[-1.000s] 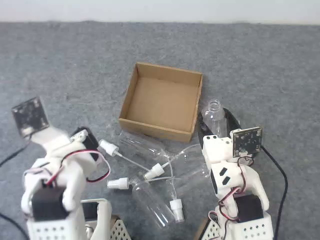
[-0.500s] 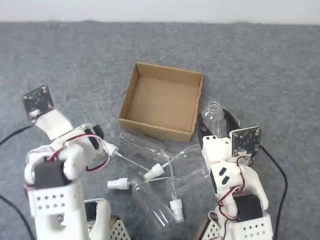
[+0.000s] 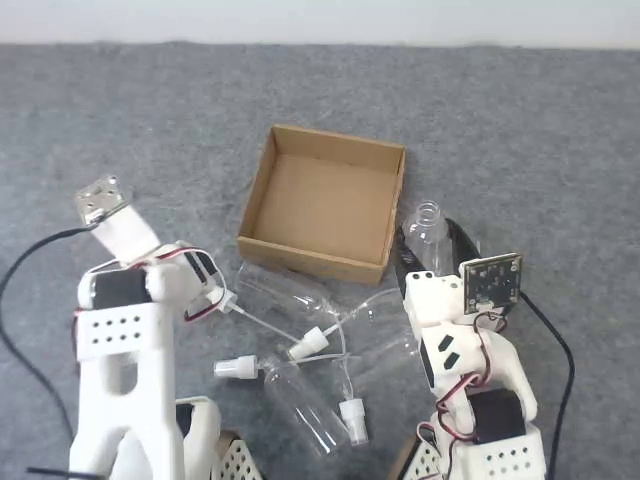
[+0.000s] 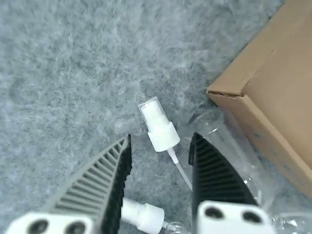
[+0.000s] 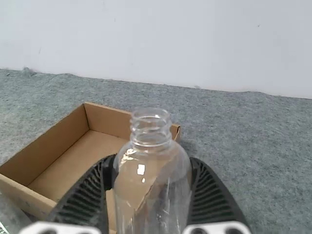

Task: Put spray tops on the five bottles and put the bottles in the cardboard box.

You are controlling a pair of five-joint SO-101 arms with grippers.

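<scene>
- Lying closest to the near edge of the desk (image 3: 560,120), a nearest spray top (image 3: 353,418) rests against the base end of a clear lying bottle (image 3: 300,400)
- A second spray top (image 3: 237,368) sits just beside that bottle's neck, and a third spray top (image 3: 308,343) lies a little farther in, its thin tube trailing across the desk
- Toward the left edge, the left gripper (image 4: 161,139) hangs low with its jaws partly open and nothing in them; a fourth spray top (image 4: 158,129) lies flat on the desk between the two tips, apart from both
- Three more clear bottles lie on their sides past these: a long bottle (image 3: 285,290) along the near wall of the box, and two side bottles (image 3: 385,330) over toward the right arm
- The right gripper (image 5: 150,168) has its jaws closed around the body of a held bottle (image 5: 151,136), whose open mouth points away from the wrist; it is just beside the near right corner of the box
- Farthest off, the cardboard box (image 3: 255,200) stands open at the middle of the desk, its brown floor in plain view
</scene>
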